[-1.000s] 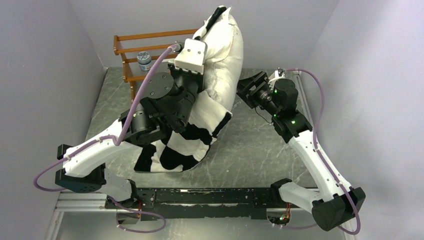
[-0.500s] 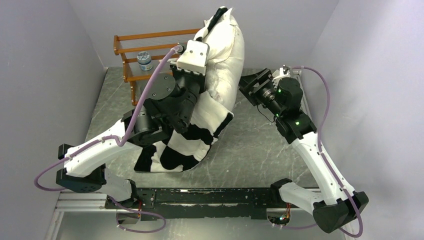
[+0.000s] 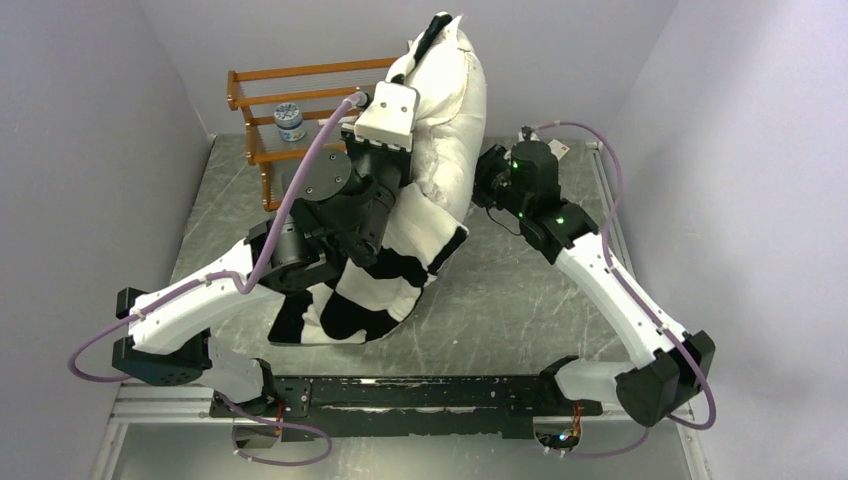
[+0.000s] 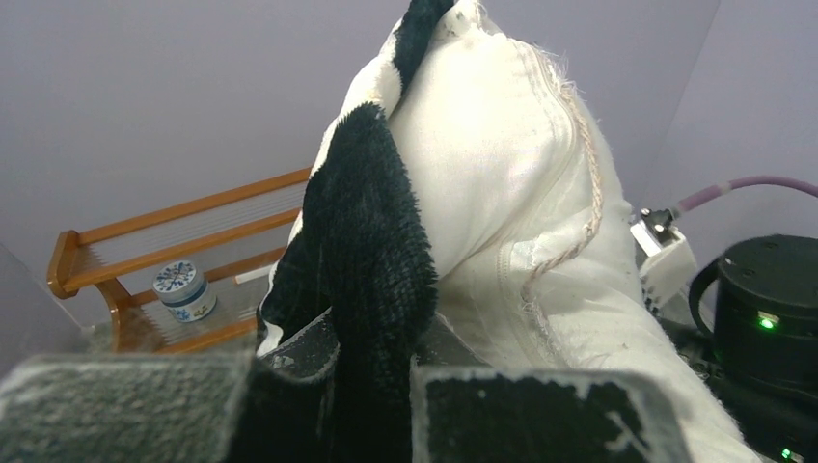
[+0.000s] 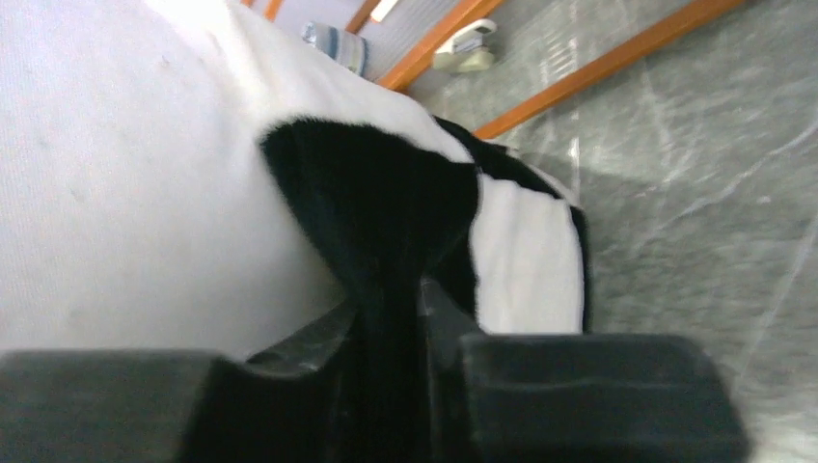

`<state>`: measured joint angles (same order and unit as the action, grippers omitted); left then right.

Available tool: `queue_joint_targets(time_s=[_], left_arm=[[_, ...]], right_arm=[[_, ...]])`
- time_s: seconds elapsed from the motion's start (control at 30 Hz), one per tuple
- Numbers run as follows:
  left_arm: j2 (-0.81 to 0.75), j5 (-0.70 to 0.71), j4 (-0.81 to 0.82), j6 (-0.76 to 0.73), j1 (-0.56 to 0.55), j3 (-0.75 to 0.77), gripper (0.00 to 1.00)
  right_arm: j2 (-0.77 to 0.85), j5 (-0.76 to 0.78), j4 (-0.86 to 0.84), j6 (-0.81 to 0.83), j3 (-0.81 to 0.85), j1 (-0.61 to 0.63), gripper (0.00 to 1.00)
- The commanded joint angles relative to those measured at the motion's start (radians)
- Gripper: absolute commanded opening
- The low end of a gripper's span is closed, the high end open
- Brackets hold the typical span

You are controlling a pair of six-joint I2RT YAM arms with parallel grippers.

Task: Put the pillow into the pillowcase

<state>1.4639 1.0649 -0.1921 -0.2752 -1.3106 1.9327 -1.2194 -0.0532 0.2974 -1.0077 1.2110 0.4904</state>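
The white pillow point(image 3: 448, 110) stands upright at the back of the table, its lower part inside the black-and-white checkered pillowcase point(image 3: 385, 285). My left gripper point(image 4: 371, 362) is shut on a black plush fold of the pillowcase point(image 4: 362, 231) at the pillow's point(image 4: 492, 174) left side. My right gripper point(image 5: 391, 333) is shut on a black fold of the pillowcase's point(image 5: 371, 203) edge, pressed against the pillow point(image 5: 125, 193). From above, the right gripper point(image 3: 478, 188) sits at the pillow's right side, and the left arm's wrist covers the left gripper.
A wooden rack point(image 3: 270, 110) with a small blue-and-white jar point(image 3: 288, 121) stands at the back left. The grey marbled table point(image 3: 520, 300) is walled on the left, back and right.
My right arm has swung left to the pillow's right side and its gripper has shut on the pillowcase edge. The left arm and pillow have barely moved.
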Motion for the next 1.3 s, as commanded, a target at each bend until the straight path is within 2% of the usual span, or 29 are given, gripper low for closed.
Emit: queue_joint_targets(time_s=[0.0, 0.07, 0.2, 0.27, 0.37, 0.53, 0.7, 0.83, 0.93, 1.13, 1.27], left_arm=[[-0.059, -0.063, 0.155, -0.057, -0.003, -0.001, 0.05], [-0.062, -0.066, 0.148, -0.058, -0.003, -0.004, 0.05], [-0.066, -0.037, 0.151, -0.077, -0.003, -0.046, 0.05], [-0.068, -0.013, 0.155, -0.086, -0.003, -0.076, 0.05], [-0.048, 0.048, 0.094, -0.043, 0.012, -0.071, 0.05], [-0.014, 0.020, -0.080, 0.103, 0.033, -0.054, 0.05], [0.000, -0.024, -0.218, 0.245, 0.063, -0.084, 0.05], [0.014, -0.057, -0.282, 0.329, 0.092, -0.105, 0.05], [0.014, -0.079, -0.301, 0.368, 0.098, -0.141, 0.05], [-0.058, -0.121, -0.284, 0.423, 0.098, -0.250, 0.05], [-0.102, -0.147, -0.286, 0.471, 0.099, -0.307, 0.05]], right_arm=[[-0.041, 0.034, -0.005, 0.082, 0.133, 0.022, 0.00], [-0.044, 0.035, -0.050, 0.161, 0.238, 0.023, 0.00], [-0.093, -0.027, -0.098, 0.273, 0.559, 0.036, 0.00], [-0.109, -0.086, -0.176, 0.282, 0.620, 0.061, 0.00], [-0.111, -0.152, -0.288, 0.270, 0.629, 0.114, 0.00], [-0.117, -0.219, -0.465, 0.252, 0.591, 0.210, 0.00], [-0.147, -0.243, -0.473, 0.314, 0.655, 0.337, 0.00], [-0.139, -0.241, -0.497, 0.335, 0.642, 0.402, 0.00], [-0.106, -0.196, -0.512, 0.344, 0.610, 0.414, 0.00], [0.034, 0.189, -0.403, 0.470, 0.492, 0.415, 0.00], [0.080, 0.292, -0.374, 0.545, 0.470, 0.413, 0.00]])
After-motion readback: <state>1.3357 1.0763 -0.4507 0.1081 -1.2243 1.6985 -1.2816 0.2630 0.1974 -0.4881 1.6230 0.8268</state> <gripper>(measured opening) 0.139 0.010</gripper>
